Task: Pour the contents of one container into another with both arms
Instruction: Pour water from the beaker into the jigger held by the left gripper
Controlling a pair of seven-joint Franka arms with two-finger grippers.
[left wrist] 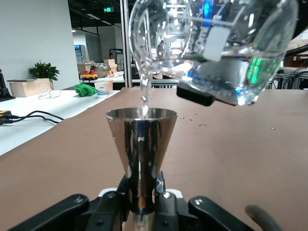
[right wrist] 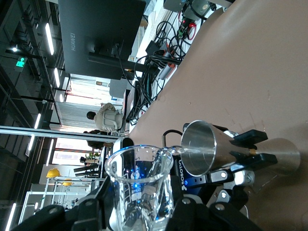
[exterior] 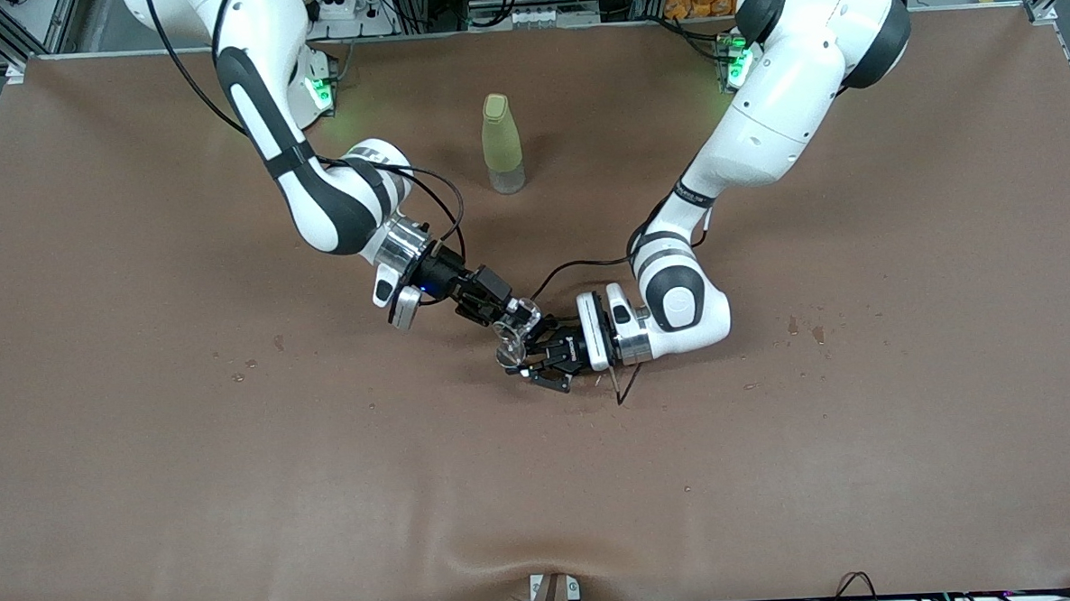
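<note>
While water runs from a clear glass beaker (left wrist: 216, 43), clamped and tilted in the right end effector (exterior: 500, 316), into a steel double-cone jigger (left wrist: 140, 144) pinched at its waist by the left end effector (exterior: 538, 365), both meet mid-worktop (exterior: 144, 444). Nearer the arms' bases stands a pale yellow-green capped bottle (exterior: 502, 144), well apart. Droplets (exterior: 803, 328) spot the brown cover. A monitor (right wrist: 96, 38) reads HUAWEI.

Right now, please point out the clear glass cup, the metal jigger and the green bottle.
clear glass cup (left wrist: 226, 43), left wrist view, on its tilted side wall.
metal jigger (left wrist: 141, 144), left wrist view, on its upper cone.
green bottle (exterior: 501, 144), front view, on its body.
</note>
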